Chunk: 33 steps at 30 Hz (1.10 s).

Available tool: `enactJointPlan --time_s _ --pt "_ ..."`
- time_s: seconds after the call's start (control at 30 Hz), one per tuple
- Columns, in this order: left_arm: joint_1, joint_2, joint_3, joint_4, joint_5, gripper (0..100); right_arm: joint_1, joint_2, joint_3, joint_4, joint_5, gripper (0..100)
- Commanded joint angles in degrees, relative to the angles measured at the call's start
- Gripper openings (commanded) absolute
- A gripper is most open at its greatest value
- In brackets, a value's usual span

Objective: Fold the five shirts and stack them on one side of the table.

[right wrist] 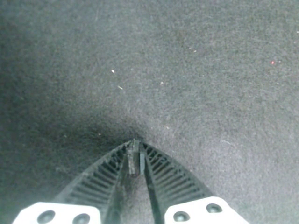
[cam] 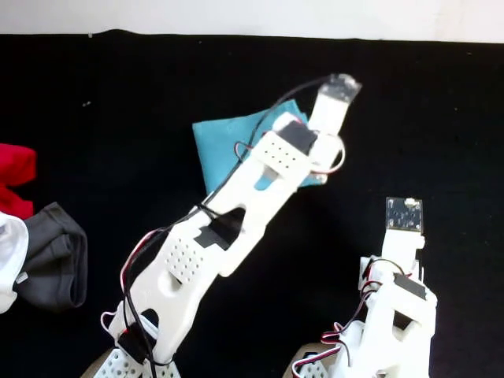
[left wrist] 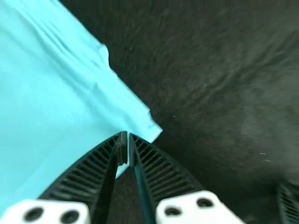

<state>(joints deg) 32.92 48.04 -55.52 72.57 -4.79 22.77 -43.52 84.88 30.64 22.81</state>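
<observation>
A teal shirt (cam: 228, 146) lies folded flat on the black table, toward the back middle. My left arm (cam: 236, 213) stretches across it from the near side. In the left wrist view my left gripper (left wrist: 125, 142) is shut on the teal shirt (left wrist: 51, 107) at its edge near a corner, and teal cloth shows between the fingers. My right arm (cam: 402, 291) stands at the near right. Its gripper (right wrist: 136, 151) is shut with nothing in it, low over bare black cloth.
At the table's left edge lie a crumpled red shirt (cam: 16, 177), a dark grey shirt (cam: 55, 252) and a white one (cam: 8, 256), bunched close together. Black cloth (cam: 441, 126) covers the table, bare on the right.
</observation>
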Motion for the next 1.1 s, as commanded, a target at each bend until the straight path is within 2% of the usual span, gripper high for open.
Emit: enactJointPlan --time_s 0.0,0.13,0.3,0.57,0.73,0.9,1.07 --pt "-2.4 -0.9 -14.5 8.7 0.1 3 -1.1 -0.1 0.5 -1.3 0.2 0.6" --pt "-6.1 -0.8 -22.5 18.2 -0.1 4 -1.1 -0.1 0.5 -1.3 0.2 0.6" --pt "-13.5 0.2 -21.1 27.5 0.0 11 -1.1 -0.1 0.4 -1.3 0.2 0.6" --pt "-20.4 7.4 -14.2 27.8 0.0 10 -1.1 -0.1 0.4 -1.3 0.2 0.6" --pt "-19.1 10.4 -14.5 27.5 0.3 9 -1.1 -0.1 0.4 -1.3 0.2 0.6" --pt "-16.9 6.6 -18.6 28.0 0.4 9 -1.1 -0.1 0.4 -1.3 0.2 0.6" --pt "-18.9 -2.2 -20.8 28.5 0.4 9 -1.1 -0.1 0.4 -1.3 0.2 0.6"
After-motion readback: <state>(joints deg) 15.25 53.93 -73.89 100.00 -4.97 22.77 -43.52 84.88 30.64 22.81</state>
